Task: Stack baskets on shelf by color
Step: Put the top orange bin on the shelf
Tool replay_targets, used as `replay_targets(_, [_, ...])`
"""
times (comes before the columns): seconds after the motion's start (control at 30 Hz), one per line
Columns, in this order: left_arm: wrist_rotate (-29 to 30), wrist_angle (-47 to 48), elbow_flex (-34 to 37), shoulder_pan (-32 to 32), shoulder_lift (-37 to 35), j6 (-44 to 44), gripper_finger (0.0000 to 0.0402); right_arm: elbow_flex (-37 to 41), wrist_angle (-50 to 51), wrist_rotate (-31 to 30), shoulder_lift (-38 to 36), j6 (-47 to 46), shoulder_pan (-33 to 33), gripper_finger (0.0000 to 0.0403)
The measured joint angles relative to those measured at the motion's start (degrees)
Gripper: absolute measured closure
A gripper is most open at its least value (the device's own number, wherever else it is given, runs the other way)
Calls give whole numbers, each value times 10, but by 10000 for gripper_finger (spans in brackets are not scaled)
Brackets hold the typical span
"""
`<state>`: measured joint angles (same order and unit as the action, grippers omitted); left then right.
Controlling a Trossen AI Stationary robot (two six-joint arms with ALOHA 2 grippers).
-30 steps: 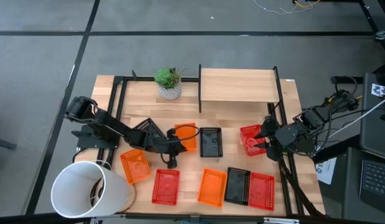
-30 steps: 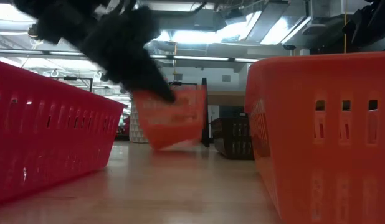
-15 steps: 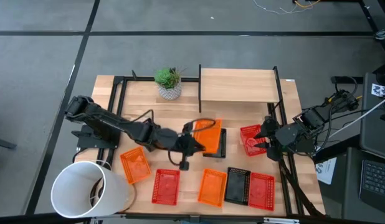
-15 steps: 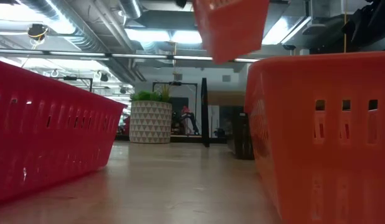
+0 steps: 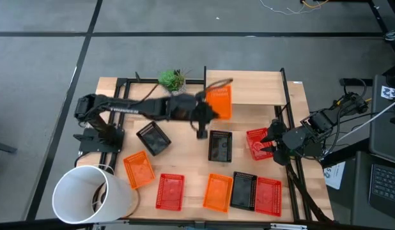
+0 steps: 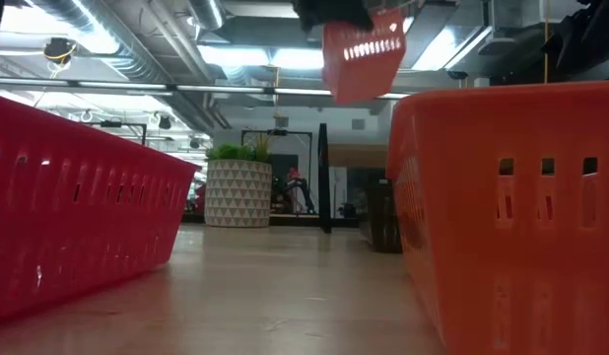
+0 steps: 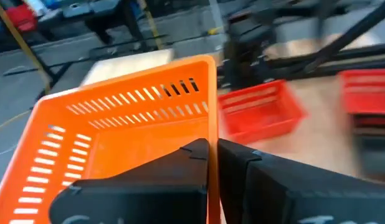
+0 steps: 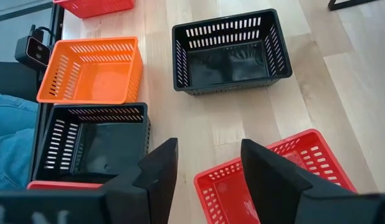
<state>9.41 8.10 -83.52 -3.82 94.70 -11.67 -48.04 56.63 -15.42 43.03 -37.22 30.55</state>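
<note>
Looking down on your bench [image 5: 293, 108], take the shelf [image 5: 248, 86] as your landmark: its light board stands at the far middle, with the potted plant [image 5: 172, 83] just beside its left end. The white bucket [image 5: 89, 195] lies well away from the shelf, at the near left corner.

Your left arm reaches across to the shelf's left end, and the left tool [image 5: 207, 110] is clamped on one wall of an orange basket [image 5: 218, 102], held raised over that end of the board; the left wrist view shows both fingers [image 7: 180, 165] pinching its rim.

Near the shelf's right upright, your right tool [image 5: 269, 142] hovers with its fingers spread apart over a red basket [image 5: 255, 142], not touching it.

In front of the shelf sits a black basket [image 5: 217, 145]; another black basket [image 5: 153, 137] lies farther left. Farthest from the shelf, along the near edge, run an orange basket [image 5: 138, 170], a red one [image 5: 170, 191], an orange one [image 5: 218, 191], a black one [image 5: 244, 190] and a red one [image 5: 268, 195].
</note>
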Motion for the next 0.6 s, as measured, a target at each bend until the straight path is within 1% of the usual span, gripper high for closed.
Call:
replay_targets(0.13, [-31,39,-50,-53,38,-37,401,0,0,0,0,1,0,225])
replay_targets(0.2, [-52,35,-67,-70,58,-50,401,0,0,0,0,1,0,225])
replay_targets(0.3, [-59,33,-81,-89,90,-58,401,0,0,0,0,2,0,225])
replay_targets(0.43, [-47,37,-83,-104,128,-59,401,0,0,0,0,1,0,225])
replay_targets(0.53, [-13,39,-84,-106,140,-60,401,0,0,0,0,1,0,225])
replay_targets(0.6, [-11,44,-84,-106,143,-64,401,0,0,0,0,1,0,225])
